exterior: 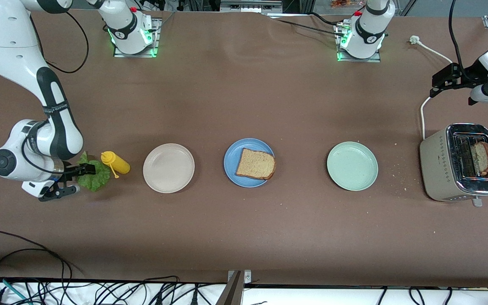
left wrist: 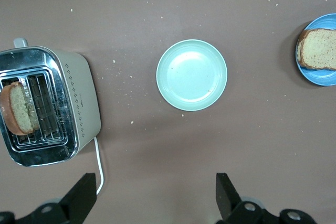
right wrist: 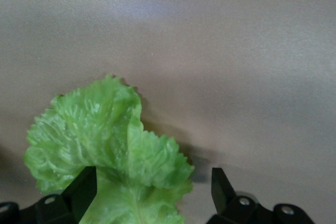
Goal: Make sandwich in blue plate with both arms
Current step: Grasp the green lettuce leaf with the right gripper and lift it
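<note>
The blue plate (exterior: 231, 159) lies mid-table with one brown bread slice (exterior: 256, 164) on it. A second bread slice (exterior: 483, 157) stands in the toaster (exterior: 443, 165) at the left arm's end. The green lettuce leaf (exterior: 98, 178) lies on the table at the right arm's end. My right gripper (exterior: 84, 178) is low over it and open, and the leaf (right wrist: 105, 135) lies between its fingers (right wrist: 84, 182). My left gripper (exterior: 433, 86) hangs open and empty above the table beside the toaster. Its wrist view shows the toaster (left wrist: 79, 103), the toasted slice (left wrist: 18, 108) and the blue plate (left wrist: 320, 77).
A yellow squeeze bottle (exterior: 115, 162) lies beside the lettuce. A beige plate (exterior: 168, 167) sits between the bottle and the blue plate. A pale green plate (exterior: 352, 165) sits between the blue plate and the toaster. The toaster's white cord (exterior: 424, 114) runs to a plug near the table's far edge.
</note>
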Controlling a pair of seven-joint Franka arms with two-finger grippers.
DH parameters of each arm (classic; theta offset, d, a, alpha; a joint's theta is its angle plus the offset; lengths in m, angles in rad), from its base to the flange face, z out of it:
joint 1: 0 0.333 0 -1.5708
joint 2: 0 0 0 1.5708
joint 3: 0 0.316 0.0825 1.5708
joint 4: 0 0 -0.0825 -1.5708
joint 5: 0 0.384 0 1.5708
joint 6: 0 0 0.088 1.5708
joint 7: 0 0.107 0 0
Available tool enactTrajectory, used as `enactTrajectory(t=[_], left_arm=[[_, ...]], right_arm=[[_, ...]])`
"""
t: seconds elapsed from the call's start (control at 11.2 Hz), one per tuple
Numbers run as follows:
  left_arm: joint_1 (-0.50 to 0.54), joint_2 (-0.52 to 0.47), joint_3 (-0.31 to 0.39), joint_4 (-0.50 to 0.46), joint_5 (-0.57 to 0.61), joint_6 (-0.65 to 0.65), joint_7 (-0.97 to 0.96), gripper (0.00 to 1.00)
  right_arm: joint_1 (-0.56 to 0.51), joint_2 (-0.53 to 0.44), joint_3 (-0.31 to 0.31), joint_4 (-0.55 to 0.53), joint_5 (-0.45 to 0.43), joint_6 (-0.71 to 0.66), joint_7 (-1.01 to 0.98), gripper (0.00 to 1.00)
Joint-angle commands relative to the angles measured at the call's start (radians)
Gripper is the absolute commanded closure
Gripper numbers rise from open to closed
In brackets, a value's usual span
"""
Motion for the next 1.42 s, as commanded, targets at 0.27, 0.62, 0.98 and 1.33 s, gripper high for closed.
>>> enactTrajectory(t=[0.27,0.62,0.98,1.33], left_arm=[[0.013,0.0,-0.021,-0.001,0.023,-0.005,-0.002,0.0],[0.014,0.002,-0.021,0.001,0.019,-0.007,-0.005,0.0],[0.013,0.002,-0.022,0.001,0.019,-0.008,-0.006,0.0],[0.013,0.002,-0.024,0.001,0.019,-0.008,-0.006,0.0]], right_arm=[[-0.02,-0.022,0.024,0.01,0.016,-0.022,-0.133,1.0],[-0.02,-0.122,0.053,0.01,0.016,-0.137,-0.13,1.0],[-0.02,-0.212,0.059,0.011,0.011,-0.248,-0.13,1.0],[-0.018,-0.342,0.075,0.048,0.008,-0.445,-0.127,1.0]])
